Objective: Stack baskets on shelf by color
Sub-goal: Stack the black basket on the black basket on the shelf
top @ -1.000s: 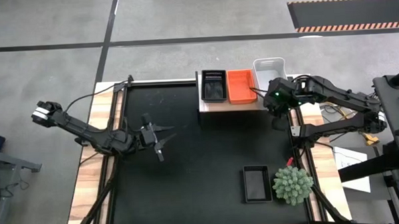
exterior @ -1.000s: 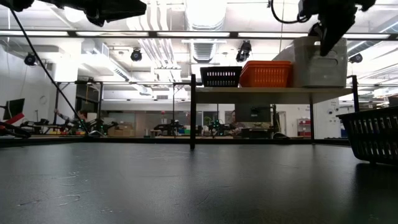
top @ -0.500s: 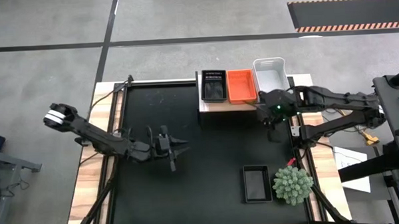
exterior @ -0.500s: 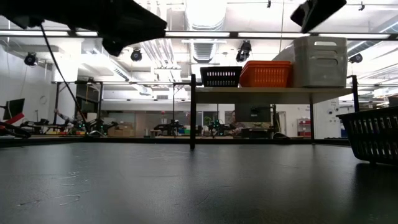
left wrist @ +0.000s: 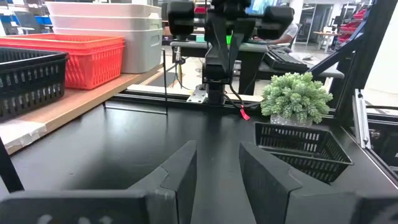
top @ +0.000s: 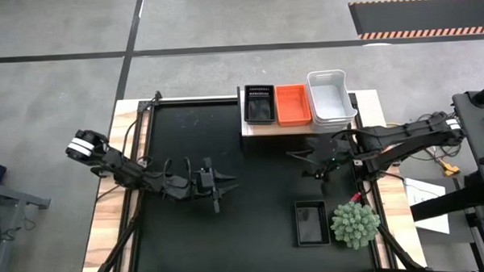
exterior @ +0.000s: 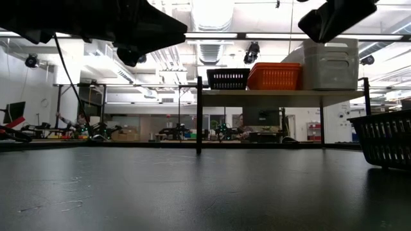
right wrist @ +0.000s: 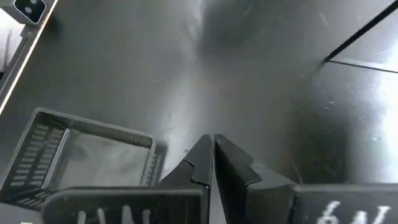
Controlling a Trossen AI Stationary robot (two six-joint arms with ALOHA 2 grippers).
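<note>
Below my right gripper point(top: 317, 167) lies the black basket point(top: 311, 222) — on the mat point(top: 252, 192), apart from the clenched, empty fingers and just beside the plant point(top: 356, 224). Its long axis runs front to back, mouth up. My left gripper point(top: 219, 185) hovers mid-mat, fingers parted, holding nothing. On the shelf point(top: 258, 127) — black, orange and white baskets side by side.

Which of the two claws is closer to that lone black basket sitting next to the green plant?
The right. The right gripper hangs just above the black basket on the mat, toward the shelf. The left gripper is farther off, out across the mat to the basket's left.
</note>
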